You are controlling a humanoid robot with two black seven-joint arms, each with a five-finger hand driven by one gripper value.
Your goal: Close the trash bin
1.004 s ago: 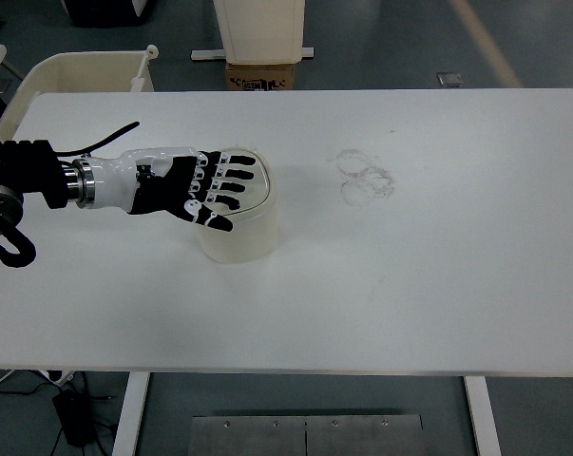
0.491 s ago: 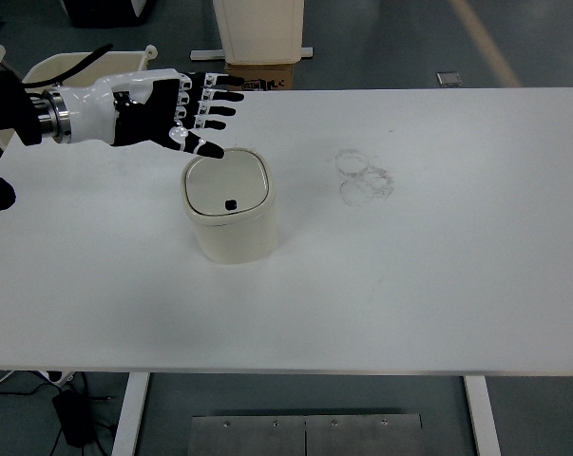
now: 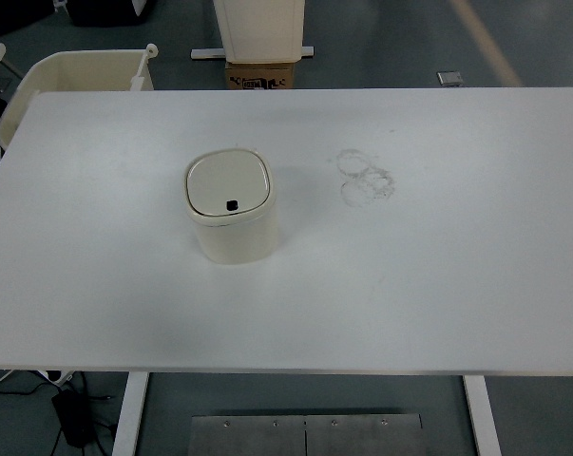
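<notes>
Since the lid (image 3: 228, 183) is seen flat on the trash bin (image 3: 231, 206), left of the table's (image 3: 438, 285) centre, neither hand's fingers are shown; finger state cannot be told.

light: bright, even | shadows: soft, right of trash bin (image 3: 231, 207) | focus: sharp | glare: none
</notes>
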